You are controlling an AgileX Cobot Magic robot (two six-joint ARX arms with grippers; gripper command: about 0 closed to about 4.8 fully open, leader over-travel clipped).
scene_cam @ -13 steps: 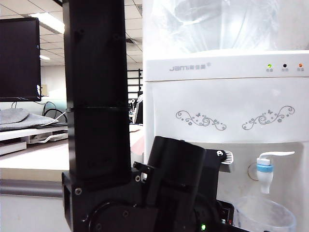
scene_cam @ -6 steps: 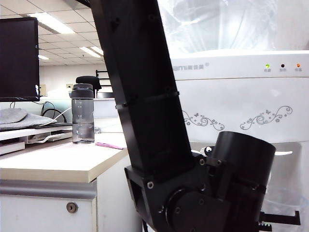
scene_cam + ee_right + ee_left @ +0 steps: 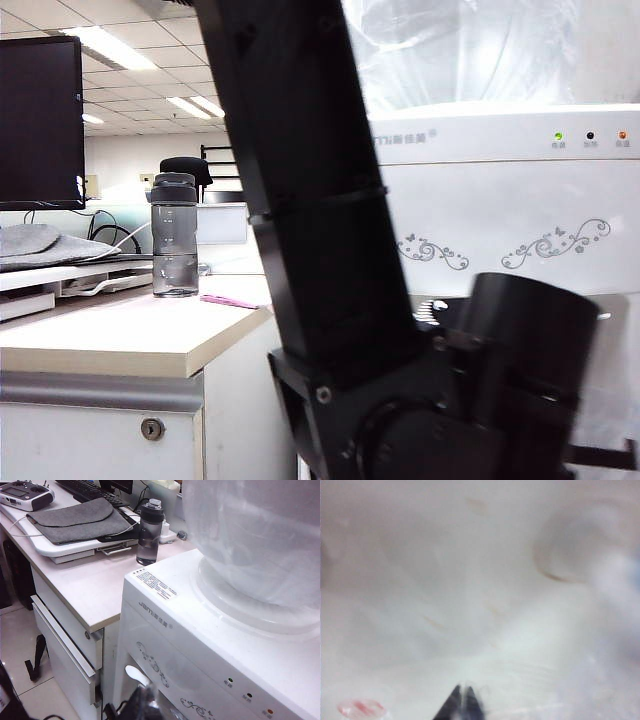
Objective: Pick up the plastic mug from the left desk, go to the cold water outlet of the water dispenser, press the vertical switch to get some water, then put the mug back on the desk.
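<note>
In the exterior view my left arm (image 3: pixel 320 250) leans across the water dispenser (image 3: pixel 500 190) and hides the cold water outlet. Only the white tip of the vertical switch (image 3: pixel 604 316) peeks past its wrist. The plastic mug shows clearly in no view. The blurred left wrist view has my left gripper (image 3: pixel 463 692) shut, with nothing visible between the tips, close to a white wall with a round ring (image 3: pixel 567 555). My right gripper (image 3: pixel 145 695) hangs above the dispenser (image 3: pixel 165 615), tips together. A white tap lever (image 3: pixel 136 675) lies just beyond it; its collar is hidden. The left desk (image 3: pixel 120 335) stands beside the dispenser.
On the desk (image 3: pixel 95 590) stand a smoky-grey bottle with a black cap (image 3: pixel 174 235) and a monitor (image 3: pixel 40 120), with a grey pouch (image 3: pixel 75 517) and a keyboard behind. The desk's white drawer (image 3: pixel 90 440) faces me. A big water jug (image 3: pixel 255 540) tops the dispenser.
The left arm swung from upright at the left to leaning rightward across the dispenser. It now covers the blue-collared tap and the clear mug below it, and has uncovered the desk and bottle.
</note>
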